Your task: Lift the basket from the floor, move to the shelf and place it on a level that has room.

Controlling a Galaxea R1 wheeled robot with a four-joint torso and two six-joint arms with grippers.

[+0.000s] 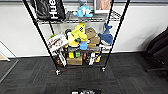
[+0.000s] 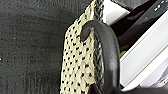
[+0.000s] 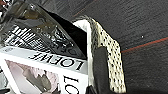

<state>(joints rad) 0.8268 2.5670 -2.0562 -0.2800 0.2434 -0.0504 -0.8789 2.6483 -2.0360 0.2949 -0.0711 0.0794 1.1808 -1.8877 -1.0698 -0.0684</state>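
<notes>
The shelf [image 1: 45, 42], a black rack on small wheels, stands straight ahead against the white wall. Its wire tiers carry a black bag, a blue plush [image 1: 83, 11], a yellow plush, a blue whale and boxes. Every tier I see is loaded, and the posts run up past the picture's edge. The basket [image 2: 75, 62], cream woven with a dark rim, hangs close under both wrists above the dark carpet floor [image 1: 125, 80]. My left gripper [image 2: 103, 91] is shut on one dark loop handle [image 2: 110, 50]. My right gripper [image 3: 98, 91] is shut on the other handle [image 3: 101, 65]. White boxes and a shiny black bag [image 3: 45, 32] fill the basket.
A dark chair [image 1: 157, 50] stands at the right beside the shelf. A short red tape mark [image 1: 56, 70] lies by the shelf's left wheel. A pale strip of other flooring [image 1: 3, 57] shows at the far left. Open carpet lies between me and the rack.
</notes>
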